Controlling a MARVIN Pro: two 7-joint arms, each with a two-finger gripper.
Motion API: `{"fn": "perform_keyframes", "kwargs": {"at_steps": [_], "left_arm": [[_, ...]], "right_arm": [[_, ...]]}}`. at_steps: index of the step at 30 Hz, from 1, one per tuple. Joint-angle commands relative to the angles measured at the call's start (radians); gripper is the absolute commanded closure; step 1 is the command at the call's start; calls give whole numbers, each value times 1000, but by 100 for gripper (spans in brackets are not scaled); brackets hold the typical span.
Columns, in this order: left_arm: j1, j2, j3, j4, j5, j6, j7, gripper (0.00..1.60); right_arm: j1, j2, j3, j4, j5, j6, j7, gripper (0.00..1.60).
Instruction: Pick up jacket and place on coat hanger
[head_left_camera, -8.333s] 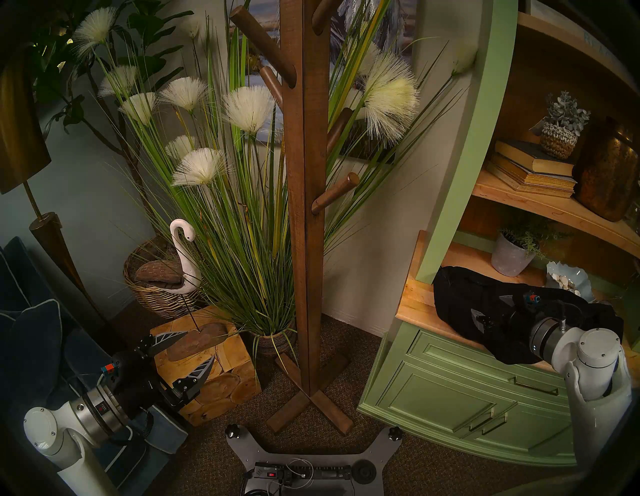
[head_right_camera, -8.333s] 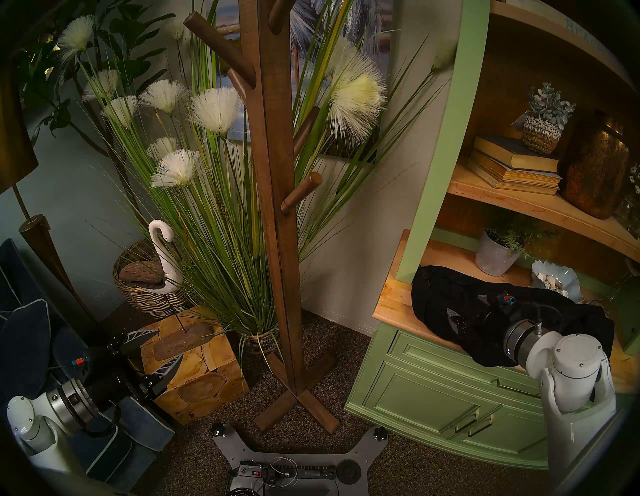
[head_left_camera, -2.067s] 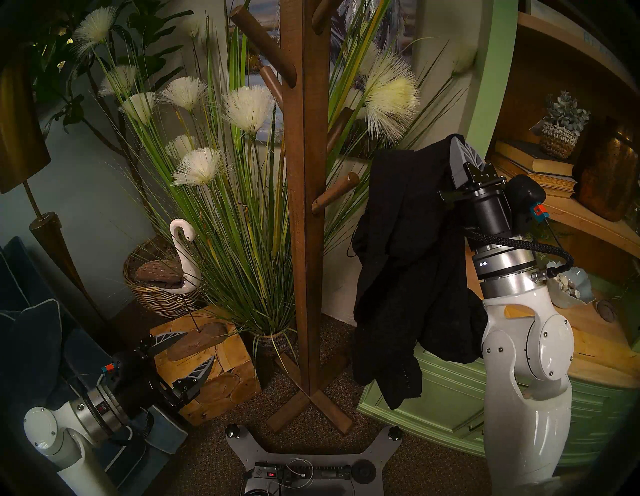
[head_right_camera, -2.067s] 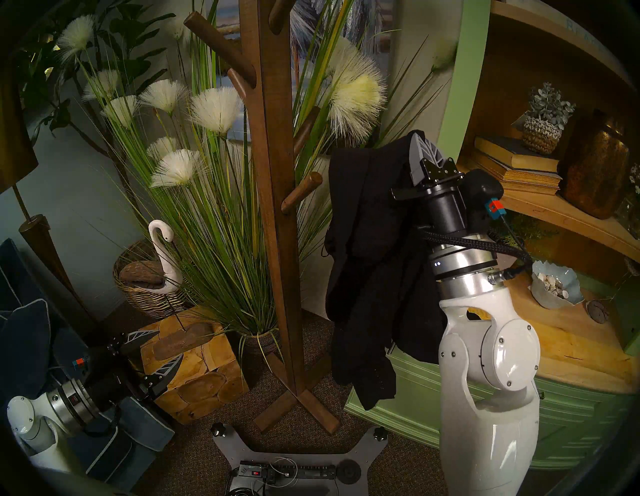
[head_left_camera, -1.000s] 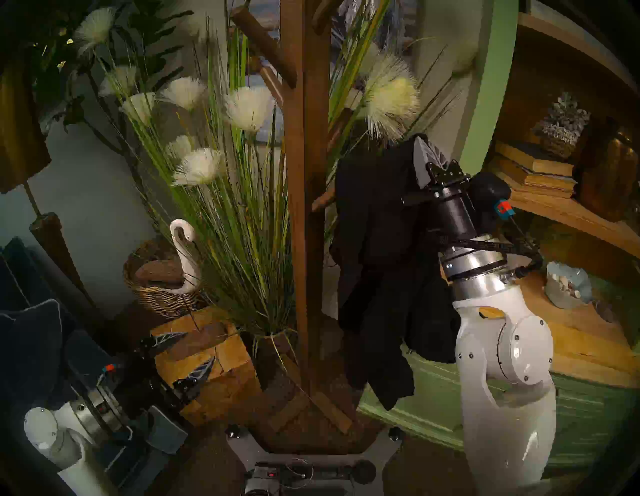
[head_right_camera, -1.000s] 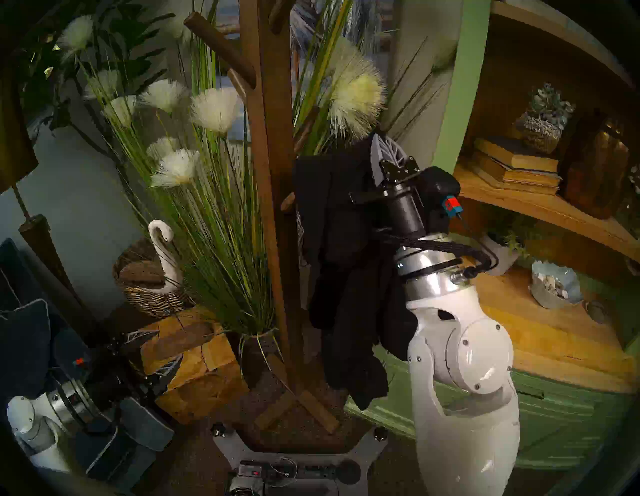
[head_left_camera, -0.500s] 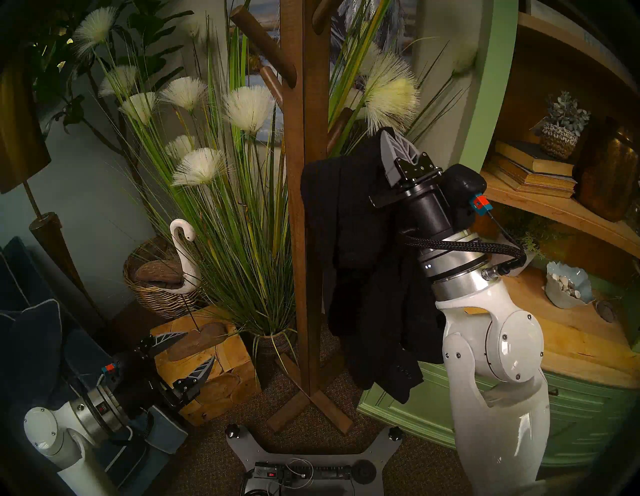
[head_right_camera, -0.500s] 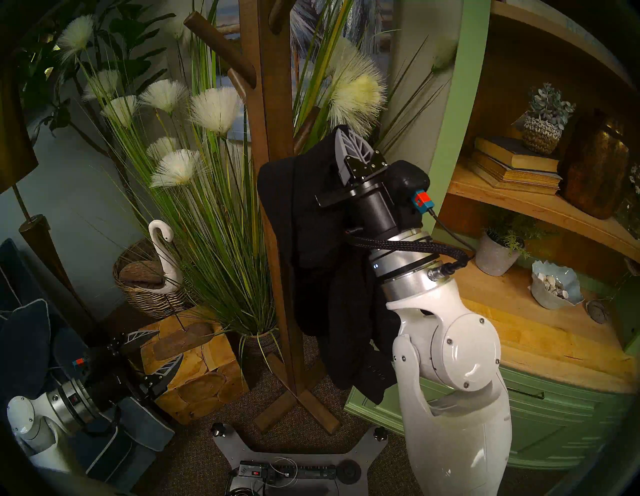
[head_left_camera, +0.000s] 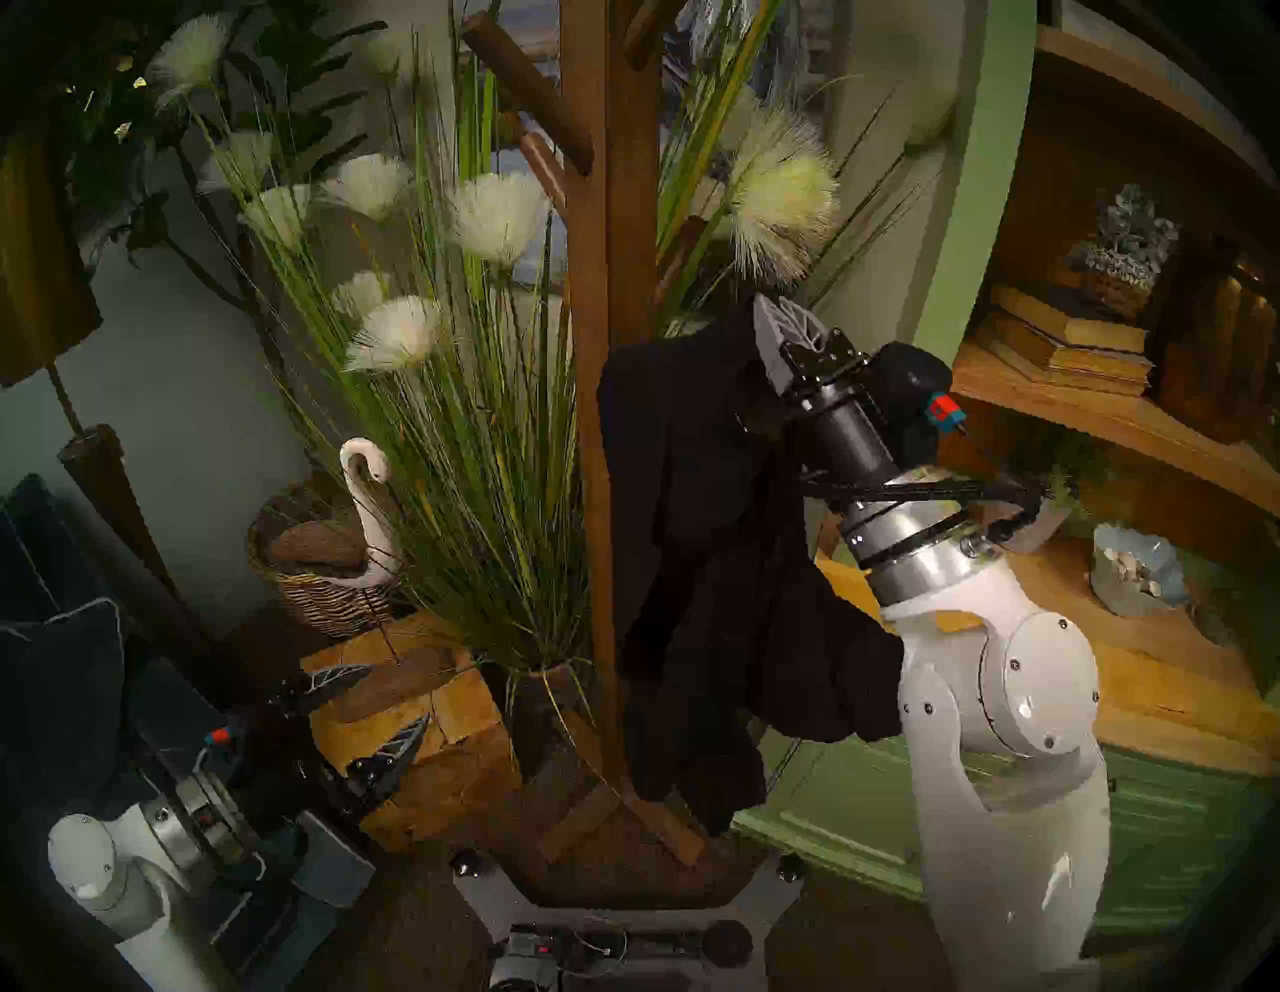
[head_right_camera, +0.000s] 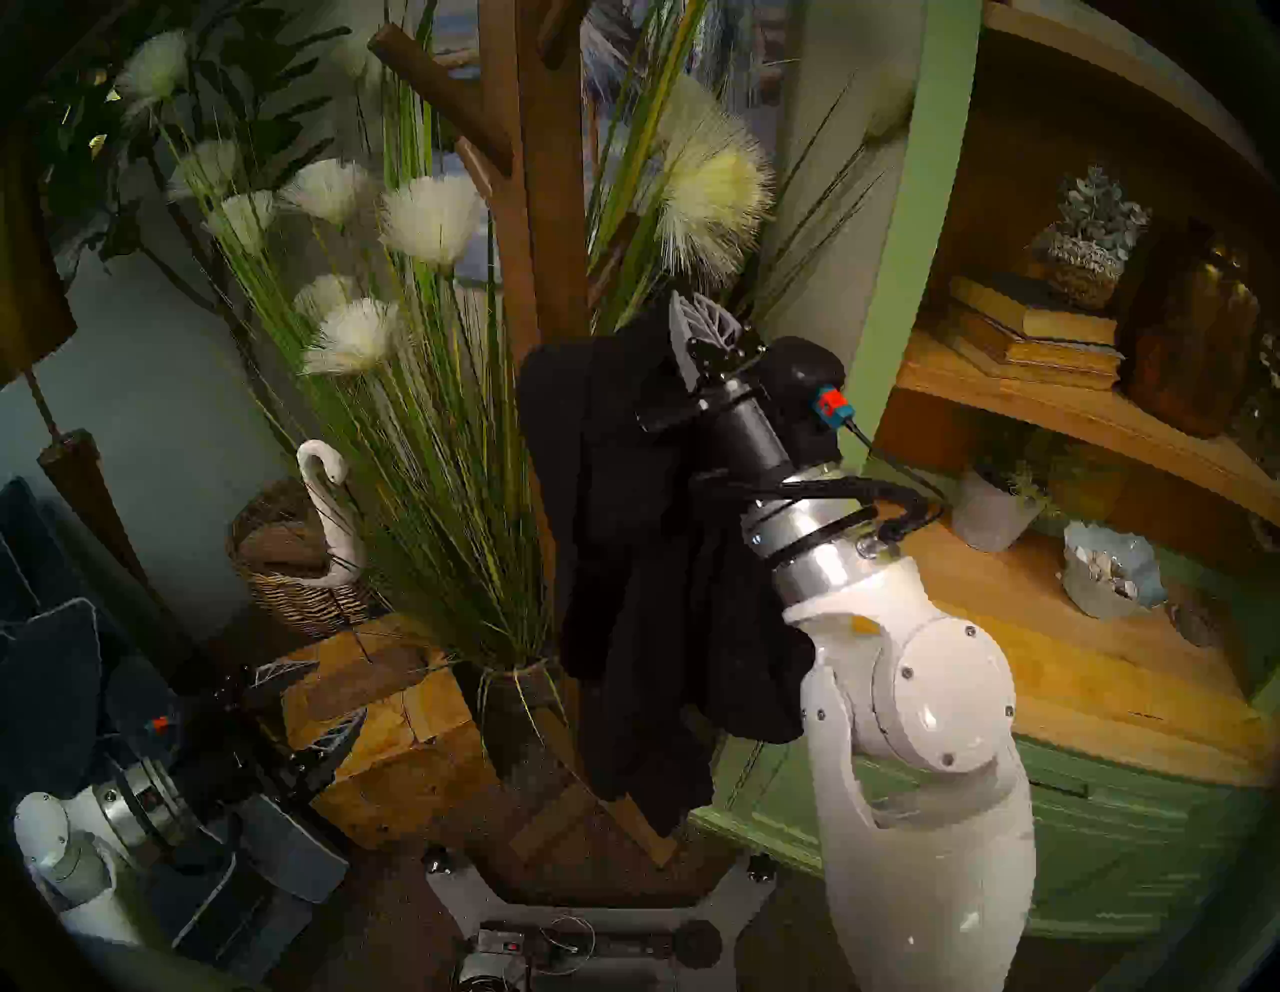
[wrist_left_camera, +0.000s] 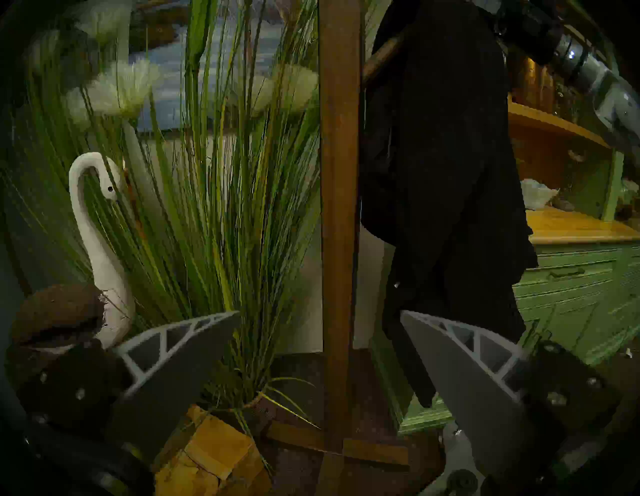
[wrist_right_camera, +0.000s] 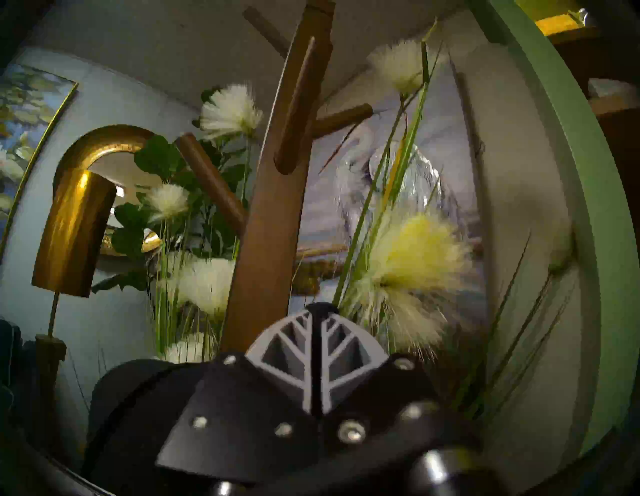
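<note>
The black jacket (head_left_camera: 692, 519) hangs limp from my right gripper (head_left_camera: 770, 310), which points up and is shut on its top edge. The cloth lies against the right side of the brown wooden coat stand (head_left_camera: 609, 208) and covers its low right peg. I cannot tell whether it is hooked on that peg. The right wrist view shows the gripper (wrist_right_camera: 317, 309) pinching black cloth (wrist_right_camera: 114, 391) just below the stand's post (wrist_right_camera: 263, 242). In the left wrist view the jacket (wrist_left_camera: 443, 173) hangs right of the post (wrist_left_camera: 339, 207). My left gripper (head_left_camera: 377, 713) is open and empty, low at the left.
A green cabinet with a wooden counter (head_left_camera: 1163, 679) stands to the right, shelves above it. Tall potted grasses (head_left_camera: 485, 485), a white swan in a basket (head_left_camera: 367, 512) and a wooden block (head_left_camera: 429, 734) crowd the left of the stand. A brass floor lamp (wrist_right_camera: 72, 221) stands far left.
My right arm lifted the jacket off the cabinet counter and carried it left to the stand. In the last half second the gripper dropped a little and the hem swung left. The left arm stayed still.
</note>
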Motion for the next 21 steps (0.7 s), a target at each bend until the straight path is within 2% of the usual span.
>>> {"fn": "perform_keyframes", "kwargs": {"at_steps": [1,11,14,21], "left_arm": [[-3,0,0,-18,-15,0,0,0],[-3,0,0,-18,-14,0,0,0],[-3,0,0,-18,-14,0,0,0],[-3,0,0,-18,-14,0,0,0]], "right_arm": [[-13,51,58,-49,40,-4,64,160],[-11,54,94,-49,88,-6,128,160],[-9,30,94,-49,99,-12,115,160],[-11,35,97,-49,107,-20,142,160]]}}
